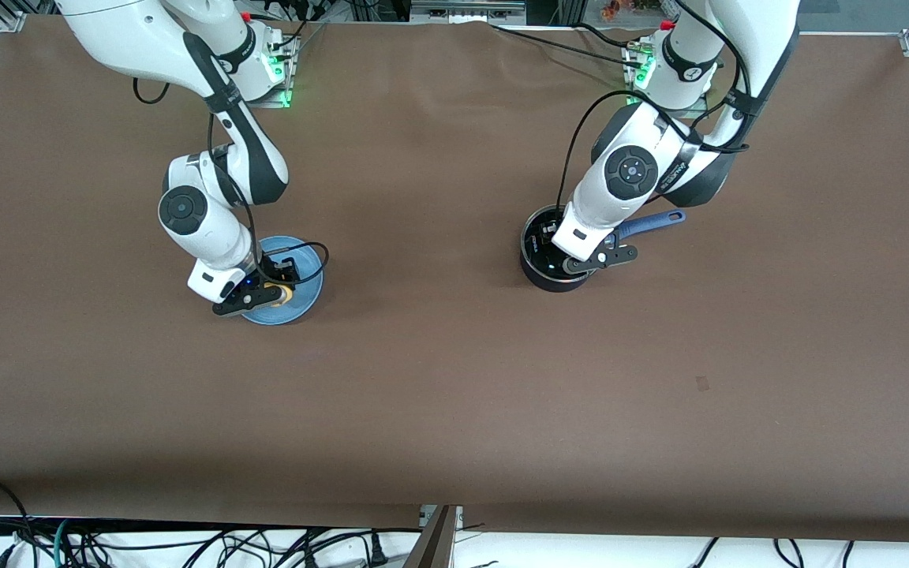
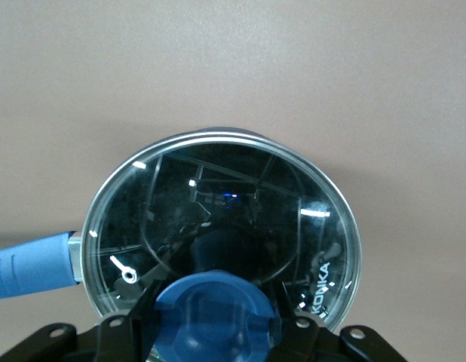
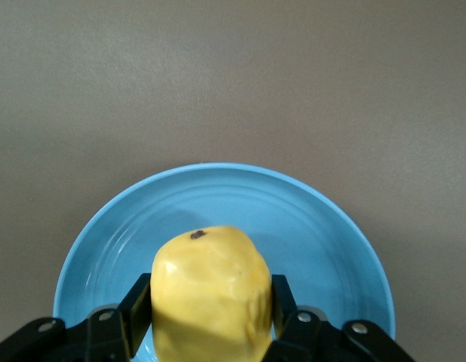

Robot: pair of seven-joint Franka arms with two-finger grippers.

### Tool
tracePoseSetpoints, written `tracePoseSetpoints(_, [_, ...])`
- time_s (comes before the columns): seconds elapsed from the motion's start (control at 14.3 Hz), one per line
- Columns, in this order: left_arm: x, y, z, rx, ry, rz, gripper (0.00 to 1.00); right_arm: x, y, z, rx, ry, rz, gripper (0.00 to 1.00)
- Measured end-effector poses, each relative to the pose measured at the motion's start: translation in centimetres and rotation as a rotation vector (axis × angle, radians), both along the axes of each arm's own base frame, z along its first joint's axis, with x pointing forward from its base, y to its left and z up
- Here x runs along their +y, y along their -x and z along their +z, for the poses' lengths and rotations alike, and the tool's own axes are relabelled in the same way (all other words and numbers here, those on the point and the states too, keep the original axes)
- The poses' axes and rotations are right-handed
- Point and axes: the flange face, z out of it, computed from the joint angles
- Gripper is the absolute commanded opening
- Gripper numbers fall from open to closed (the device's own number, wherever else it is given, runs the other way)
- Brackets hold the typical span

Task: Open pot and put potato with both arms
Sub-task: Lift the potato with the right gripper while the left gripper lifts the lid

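The black pot (image 1: 535, 272) with its blue handle (image 1: 657, 221) stands toward the left arm's end of the table. Its glass lid (image 2: 218, 200) lies on it. My left gripper (image 1: 561, 256) is down over the pot, and in the left wrist view it (image 2: 216, 324) is shut on the lid's blue knob (image 2: 214, 305). The yellow potato (image 3: 210, 290) is at the blue plate (image 3: 240, 196) toward the right arm's end. My right gripper (image 3: 210, 313) is part open around the potato, one finger on each side. In the front view this gripper (image 1: 265, 297) is low over the plate (image 1: 304, 276).
Brown cloth covers the table (image 1: 439, 379). The plate and the pot stand well apart, with bare cloth between them. Cables hang at the table's edge nearest the front camera.
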Motion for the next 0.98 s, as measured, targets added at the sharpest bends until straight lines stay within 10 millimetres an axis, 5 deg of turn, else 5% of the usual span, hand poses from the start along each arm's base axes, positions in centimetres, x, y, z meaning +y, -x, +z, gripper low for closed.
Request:
tracePoseSetpoints(0.49, [0.1,0.0,0.4,0.039,-0.021,-0.022,0.0,0.1,-0.2,0.7,-0.013,-0.003,0.0,0.68])
tracePoseSetpoints(0.98, [1.6,-2.7,5.5,0.045,-0.022,-0.07,0.0,0.2,-0.6,1.1,-0.024,-0.007,0.0,0.68])
